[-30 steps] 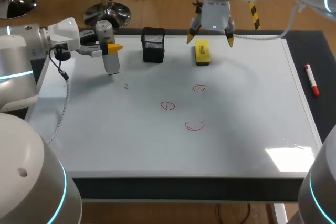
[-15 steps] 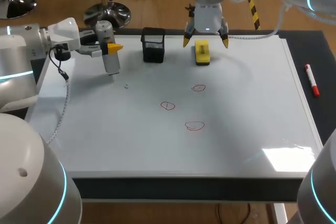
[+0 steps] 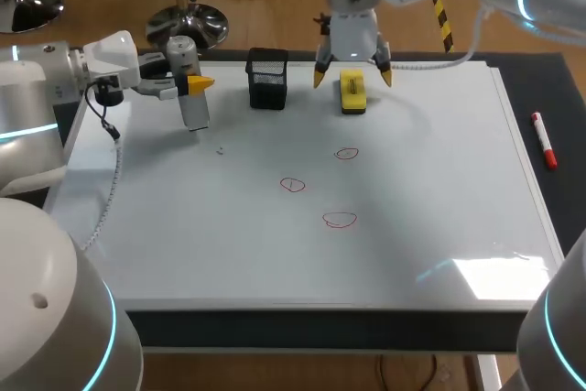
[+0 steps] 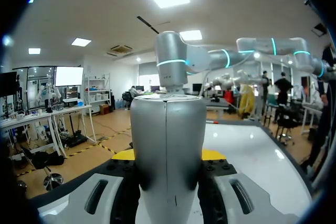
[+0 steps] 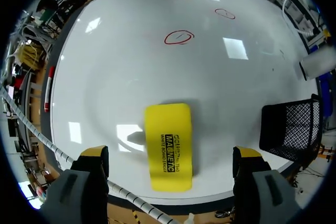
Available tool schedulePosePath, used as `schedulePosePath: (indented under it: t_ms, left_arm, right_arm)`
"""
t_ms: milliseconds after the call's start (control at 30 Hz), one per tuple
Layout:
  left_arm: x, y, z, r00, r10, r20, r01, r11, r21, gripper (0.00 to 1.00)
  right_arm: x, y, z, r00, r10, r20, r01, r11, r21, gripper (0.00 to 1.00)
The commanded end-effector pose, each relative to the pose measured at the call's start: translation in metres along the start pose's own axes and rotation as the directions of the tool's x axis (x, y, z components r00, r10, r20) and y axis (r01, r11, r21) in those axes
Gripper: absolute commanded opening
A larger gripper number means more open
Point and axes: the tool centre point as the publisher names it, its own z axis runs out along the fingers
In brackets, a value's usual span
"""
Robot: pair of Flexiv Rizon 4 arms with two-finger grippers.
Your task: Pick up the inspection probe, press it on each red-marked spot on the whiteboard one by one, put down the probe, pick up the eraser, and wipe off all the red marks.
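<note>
**A:** Start at the left. What has the left gripper [image 3: 189,87] got?

**B:** It is clamped on the inspection probe [image 3: 189,80], a silver cylinder, out at about ten o'clock on the whiteboard [image 3: 439,180]. The left wrist view shows a finger pressed to each side of the barrel.

**A:** Which way does the probe point?

**B:** Its long axis is upright, with one end down toward the board. Whether that end touches the surface, I cannot tell.

**A:** Next along?

**B:** A black mesh basket [image 3: 267,78] stands on the board at eleven o'clock, apart from the probe.

**A:** And the eraser?

**B:** The yellow eraser [image 3: 352,92] lies flat at one o'clock, near the far edge. Its long axis runs twelve-to-six, from far edge toward near edge.

**A:** The right gripper?

**B:** The right gripper [image 3: 352,76] hangs over the eraser, spread wide. One yellow tip is at the eraser's nine o'clock and the other at its three, each clear of a long side. It grips nothing.

**A:** Any writing?

**B:** There is black print [image 5: 171,152] on the eraser's top face, running along its length. On the board are three red marks [image 3: 340,219], small hand-drawn loops clustered around the middle and apart from one another.

**A:** Farthest right?

**B:** A red-and-white marker [image 3: 544,140] lies at three o'clock, off the board on the dark table strip, roughly twelve-to-six.
</note>
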Motion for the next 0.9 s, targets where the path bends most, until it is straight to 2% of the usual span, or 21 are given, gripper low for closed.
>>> schedulePosePath:
  t_ms: [33, 400, 833, 900]
  left_arm:
    - [0.000, -0.001, 0.000, 1.000, 0.001, 0.000, -0.001, 1.000, 0.001, 0.00]
    - [0.000, -0.001, 0.000, 1.000, 0.001, 0.000, -0.001, 1.000, 0.001, 0.00]
    - [0.000, -0.001, 0.000, 1.000, 0.001, 0.000, -0.001, 1.000, 0.001, 0.00]
    - [0.000, -0.001, 0.000, 1.000, 0.001, 0.000, -0.001, 1.000, 0.001, 0.00]
  right_arm:
    - [-0.003, -0.003, 0.005, 1.000, -0.007, -0.012, 0.007, 1.000, -0.006, 1.00]
    - [0.000, -0.006, 0.013, 1.000, -0.004, -0.030, 0.004, 1.000, -0.009, 1.00]
    - [0.001, -0.008, 0.016, 1.000, -0.017, 0.009, 0.017, 1.000, 0.024, 1.00]
    - [0.000, -0.008, 0.016, 1.000, -0.016, 0.024, 0.015, 0.999, 0.032, 0.94]
